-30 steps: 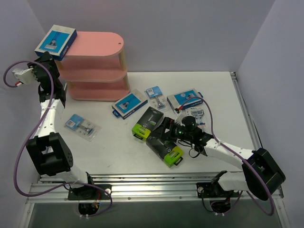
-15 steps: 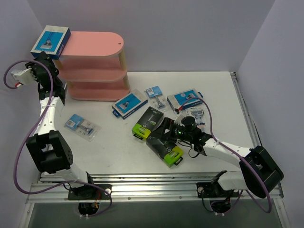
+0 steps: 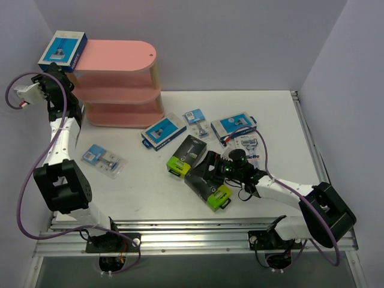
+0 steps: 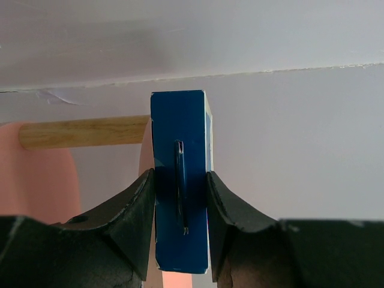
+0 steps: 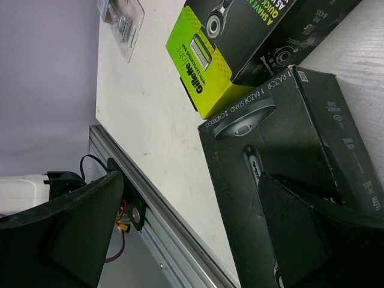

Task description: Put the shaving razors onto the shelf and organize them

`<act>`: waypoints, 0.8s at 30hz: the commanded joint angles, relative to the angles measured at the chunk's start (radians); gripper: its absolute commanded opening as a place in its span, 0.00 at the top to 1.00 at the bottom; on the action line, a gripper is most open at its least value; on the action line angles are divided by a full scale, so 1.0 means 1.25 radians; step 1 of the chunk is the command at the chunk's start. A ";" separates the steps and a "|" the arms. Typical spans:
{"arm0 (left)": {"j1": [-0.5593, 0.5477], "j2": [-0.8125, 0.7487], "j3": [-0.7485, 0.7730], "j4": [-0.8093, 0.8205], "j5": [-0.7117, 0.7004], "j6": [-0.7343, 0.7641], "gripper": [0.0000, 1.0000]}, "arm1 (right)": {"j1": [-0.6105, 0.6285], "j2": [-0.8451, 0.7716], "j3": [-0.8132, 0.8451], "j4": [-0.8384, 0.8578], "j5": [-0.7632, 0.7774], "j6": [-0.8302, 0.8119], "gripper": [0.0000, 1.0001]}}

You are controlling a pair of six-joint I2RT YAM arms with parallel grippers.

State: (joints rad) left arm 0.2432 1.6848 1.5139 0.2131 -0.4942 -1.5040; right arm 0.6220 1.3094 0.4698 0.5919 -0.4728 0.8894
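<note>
The left gripper (image 4: 180,183) was partway closed, clamping the broad faces of a blue-and-white razor box (image 4: 180,126), with the pink shelf (image 3: 123,57) just beyond its fingertips. The right gripper (image 5: 189,186) stood wide open and held nothing, a black razor box (image 5: 282,132) lying directly beneath it.

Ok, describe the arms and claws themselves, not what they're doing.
The left arm and right arm have white links and bulky black joints, with a purple cable looping alongside each. The left claw and right claw have matte black, curved, tapering fingers.
</note>
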 commanded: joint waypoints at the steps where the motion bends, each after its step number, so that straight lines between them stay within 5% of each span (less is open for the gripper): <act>1: -0.001 0.002 0.060 0.017 -0.013 -0.008 0.98 | -0.004 0.004 0.001 0.043 -0.008 0.004 0.09; 17: -0.012 0.027 0.084 0.016 -0.018 -0.004 0.92 | -0.007 0.004 -0.017 0.054 -0.002 0.009 0.09; 24: -0.013 0.029 0.087 0.019 -0.015 0.002 0.78 | -0.007 0.007 -0.022 0.060 0.002 0.014 0.09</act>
State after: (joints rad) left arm 0.2306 1.7214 1.5585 0.2035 -0.5014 -1.4990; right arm 0.6212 1.3186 0.4515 0.6304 -0.4725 0.9001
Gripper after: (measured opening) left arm 0.431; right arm 0.906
